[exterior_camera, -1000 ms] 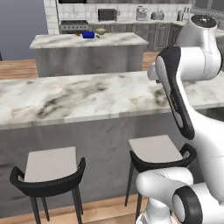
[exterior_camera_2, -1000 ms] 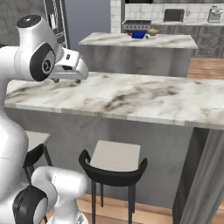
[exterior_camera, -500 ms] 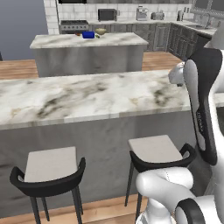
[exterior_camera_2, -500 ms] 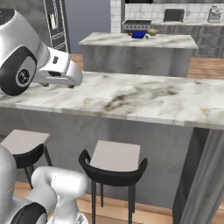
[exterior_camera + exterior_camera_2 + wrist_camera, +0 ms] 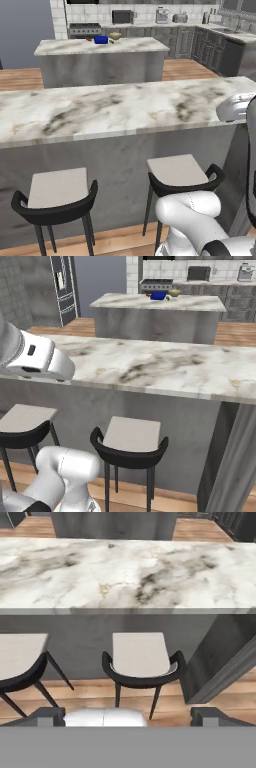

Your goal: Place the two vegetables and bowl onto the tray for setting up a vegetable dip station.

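Note:
The deep blue tray (image 5: 100, 39) (image 5: 158, 295) lies on the far kitchen island, with the yellowish-tan bowl (image 5: 115, 35) (image 5: 174, 292) on the island top just beside it. At this distance the two vegetables are too small to make out. My gripper (image 5: 129, 717) is open, its dark fingertips (image 5: 50, 715) wide apart with nothing between them. It points at the near marble counter (image 5: 125, 572) and a stool below, far from the island. The arm's white wrist (image 5: 35, 358) hangs low beside the near counter.
A long marble counter (image 5: 115, 107) with a grey front stands between me and the island (image 5: 100, 52). Two black-framed stools (image 5: 57, 192) (image 5: 180, 172) sit under it. Wooden floor runs between counter and island; cabinets, a stove and a microwave line the back wall.
The arm has swung down from its upright pose, dropping out of the middle of both base views to their edges. The gripper stayed open. The island things have not moved.

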Controlling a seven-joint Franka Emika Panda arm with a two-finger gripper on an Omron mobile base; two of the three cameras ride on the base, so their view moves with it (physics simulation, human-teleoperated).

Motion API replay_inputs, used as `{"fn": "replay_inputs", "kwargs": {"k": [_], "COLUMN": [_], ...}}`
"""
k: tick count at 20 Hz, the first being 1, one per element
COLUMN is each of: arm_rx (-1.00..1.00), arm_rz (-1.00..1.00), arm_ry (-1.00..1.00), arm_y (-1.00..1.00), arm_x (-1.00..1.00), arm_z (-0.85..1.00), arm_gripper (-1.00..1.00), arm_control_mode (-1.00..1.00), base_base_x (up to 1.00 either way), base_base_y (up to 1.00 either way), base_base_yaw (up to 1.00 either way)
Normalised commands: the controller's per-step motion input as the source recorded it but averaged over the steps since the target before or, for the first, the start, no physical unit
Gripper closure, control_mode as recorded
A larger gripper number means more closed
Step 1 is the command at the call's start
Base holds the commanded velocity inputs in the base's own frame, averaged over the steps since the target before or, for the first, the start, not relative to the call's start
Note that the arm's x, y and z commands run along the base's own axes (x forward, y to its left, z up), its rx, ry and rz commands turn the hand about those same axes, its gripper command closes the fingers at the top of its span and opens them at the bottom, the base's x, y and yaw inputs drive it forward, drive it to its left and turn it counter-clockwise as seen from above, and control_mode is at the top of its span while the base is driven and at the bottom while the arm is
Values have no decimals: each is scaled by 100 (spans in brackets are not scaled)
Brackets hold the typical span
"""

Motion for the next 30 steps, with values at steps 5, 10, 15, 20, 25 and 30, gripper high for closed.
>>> {"fn": "replay_inputs", "kwargs": {"k": [5, 10, 15, 20, 25, 30], "arm_rx": [0, 0, 0, 0, 0, 0], "arm_rz": [0, 0, 0, 0, 0, 0], "arm_ry": [0, 0, 1, 2, 2, 6], "arm_y": [3, 8, 6, 1, 0, 0], "arm_x": [-73, -35, -22, -4, 3, 16], "arm_z": [0, 0, 0, 0, 0, 0], "arm_gripper": [-100, -100, -100, -100, -100, -100], "arm_control_mode": [-100, -100, -100, -100, -100, -100], "base_base_x": [0, 0, 0, 0, 0, 0], "base_base_y": [0, 0, 0, 0, 0, 0], "base_base_yaw": [0, 0, 0, 0, 0, 0]}}
